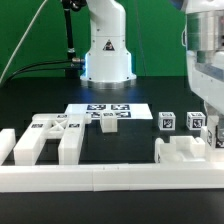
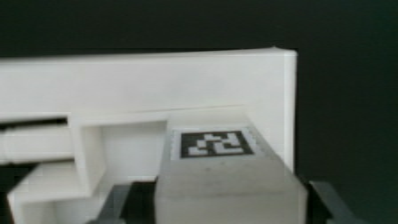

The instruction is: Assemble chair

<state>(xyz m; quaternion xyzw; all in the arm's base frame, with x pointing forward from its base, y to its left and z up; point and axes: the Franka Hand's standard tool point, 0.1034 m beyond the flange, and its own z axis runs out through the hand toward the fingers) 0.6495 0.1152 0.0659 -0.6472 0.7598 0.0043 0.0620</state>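
Looking in remotely, I see a black tabletop point(image 1: 150, 95) with a long low white wall point(image 1: 100, 178) along its near edge. My arm point(image 1: 207, 60) hangs at the exterior view's right. The biggest chair parts, slotted panels point(image 1: 45, 135), lie side by side just behind the wall on the exterior view's left. A notched part point(image 1: 185, 152) rests by the wall below the arm. The marker board point(image 1: 105, 110) lies flat in the middle. Two small tagged cubes point(image 1: 167, 121) stand between that board and the arm.

The wrist view shows what the exterior view cuts off. The dark fingers point(image 2: 125, 205) are clenched on both sides of a tagged block point(image 2: 217, 143), tag facing the camera, with a large white stepped part close behind it. This block is not the cube nearest the arm. Only the exterior view gives the layout of the other parts.

Nothing looks joined yet, so I judge this an early step: setting one piece against the wall. The next move calls for opening the fingers and leaving the block where it stands. It then needs careful lining up with its slot.
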